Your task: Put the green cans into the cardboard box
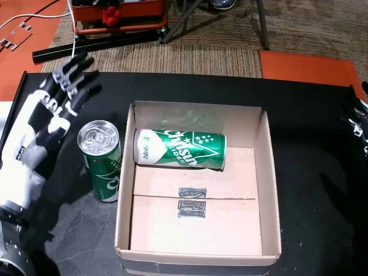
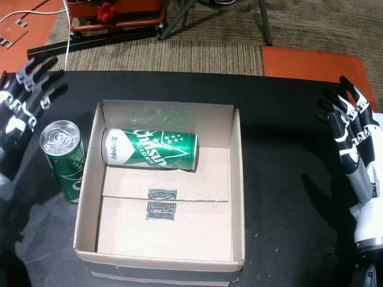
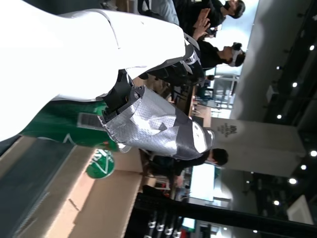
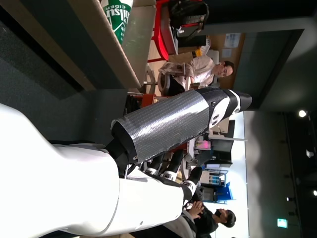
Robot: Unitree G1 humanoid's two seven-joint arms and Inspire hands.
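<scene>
One green can (image 1: 179, 149) (image 2: 149, 149) lies on its side at the back of the open cardboard box (image 1: 267, 172) (image 2: 237, 179). A second green can (image 1: 102, 160) (image 2: 64, 159) stands upright on the black table just outside the box's left wall. My left hand (image 1: 49, 123) (image 2: 17, 107) hovers to the left of that can, open with fingers spread, not touching it. My right hand (image 2: 353, 143) is open at the table's right side, well away from the box. The left wrist view shows the hand (image 3: 148, 119) with green can surface (image 3: 59, 126) behind it.
The black table (image 1: 310, 126) carries the box in its middle. Orange floor mats (image 1: 305, 66) and a red-framed cart (image 1: 121, 17) lie beyond the far edge, with tripod legs (image 1: 261, 23). Several people (image 4: 198, 69) sit in the background of the wrist views.
</scene>
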